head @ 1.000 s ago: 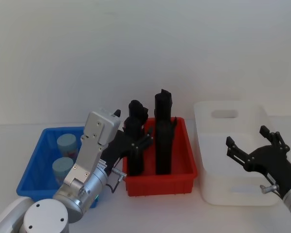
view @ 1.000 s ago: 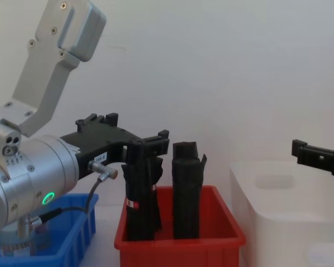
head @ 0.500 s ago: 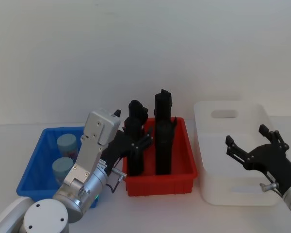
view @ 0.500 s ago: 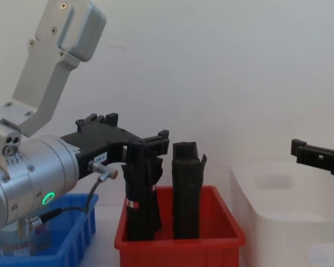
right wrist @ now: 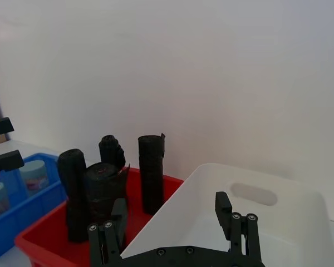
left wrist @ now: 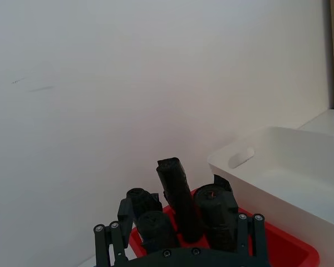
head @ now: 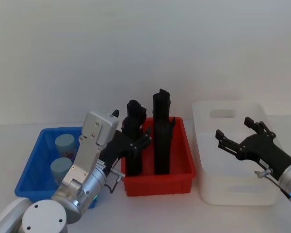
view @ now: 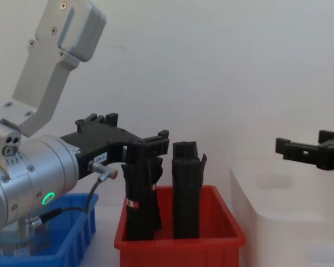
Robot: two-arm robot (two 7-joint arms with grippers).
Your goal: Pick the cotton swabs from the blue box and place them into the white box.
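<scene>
Two cotton swabs jars (head: 65, 144) (head: 59, 169) with pale blue lids stand in the blue box (head: 35, 160) at the left. My left gripper (head: 133, 127) hangs open just right of the blue box, over the near left corner of the red bin, with nothing between its fingers (left wrist: 103, 240). Over the white box (head: 233, 191) at the right, my right gripper (head: 233, 128) hovers open and holds nothing. In the right wrist view the jars (right wrist: 33, 173) show far off beyond the open fingers (right wrist: 234, 218).
A red bin (head: 160, 184) stands between the two boxes and holds several tall black rolls (head: 161, 131). The left arm's silver links (view: 39, 94) rise at the near left. A plain white wall backs the table.
My right gripper has moved left and a little farther back over the white box, still open. The left arm and the jars have not moved.
</scene>
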